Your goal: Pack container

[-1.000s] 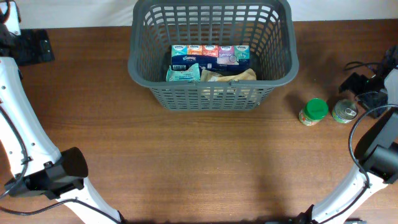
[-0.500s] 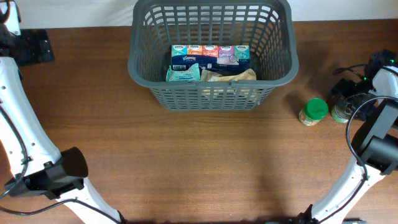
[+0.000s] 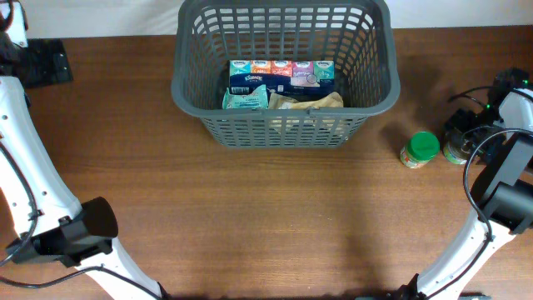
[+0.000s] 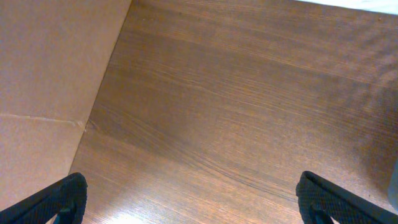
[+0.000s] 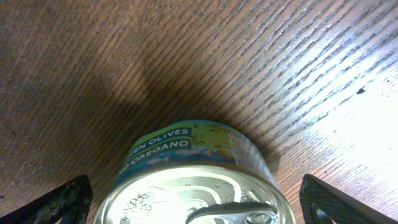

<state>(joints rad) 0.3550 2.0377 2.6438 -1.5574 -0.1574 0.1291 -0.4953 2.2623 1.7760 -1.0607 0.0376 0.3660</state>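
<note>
Overhead change: the right gripper [image 3: 464, 127] is now hanging over the tin can [image 3: 454, 152], having come in from the table's right edge over the last second; the can was showing whole then and is now partly covered.
Right wrist: the fingers are standing wide on either side of the olive can, not touching it.
Meaning: the arm is probably lining up a grasp; the can is likely going in next.
Left gripper [image 4: 199, 199]: it is spread wide over bare table [image 4: 236, 112], holding nothing.
Container [image 3: 283, 129]: it is sitting at the table's far middle, well apart from the can, dark grey, lattice-sided and upright.
Contents: a tissue pack [image 3: 281, 73] and soft packets are lying inside.
Green-lidded jar [image 3: 420, 148]: it is waiting just beside the can.
</note>
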